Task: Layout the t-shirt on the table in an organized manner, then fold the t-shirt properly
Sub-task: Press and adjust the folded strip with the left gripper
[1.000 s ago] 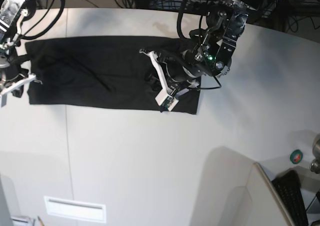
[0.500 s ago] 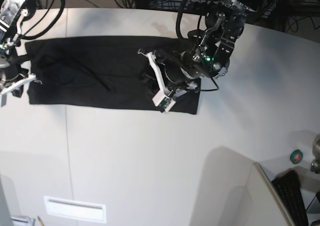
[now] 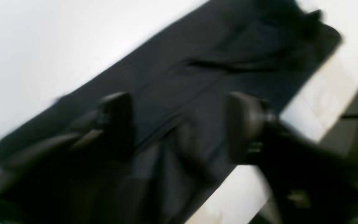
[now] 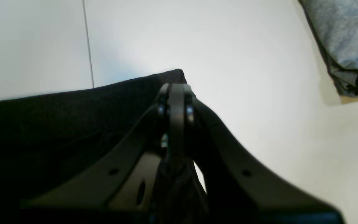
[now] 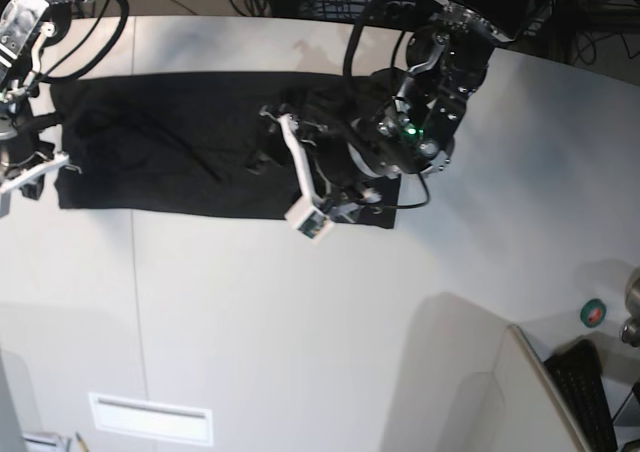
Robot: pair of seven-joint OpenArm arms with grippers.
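One black t-shirt lies on the white worktop, spread as a long dark band across its far half, with a few creases running through the cloth. No print shows on the side facing up.

Two arms work at it, one at each end. The left gripper, on the right of the base view, hangs over the shirt's end nearest that side; its jaws stand apart with nothing between them, and in the blurred left wrist view its two dark fingers are seen spread above the fabric. The right gripper sits at the opposite end of the shirt, at the worktop's edge. In the right wrist view its jaws are clenched together, with black cloth lying flat below them at the shirt's corner; the jaws hold nothing.

One thin dark seam line crosses the worktop. One folded grey cloth lies at the top right of the right wrist view, well apart from the shirt. One small round green and red object rests near the worktop's right edge.
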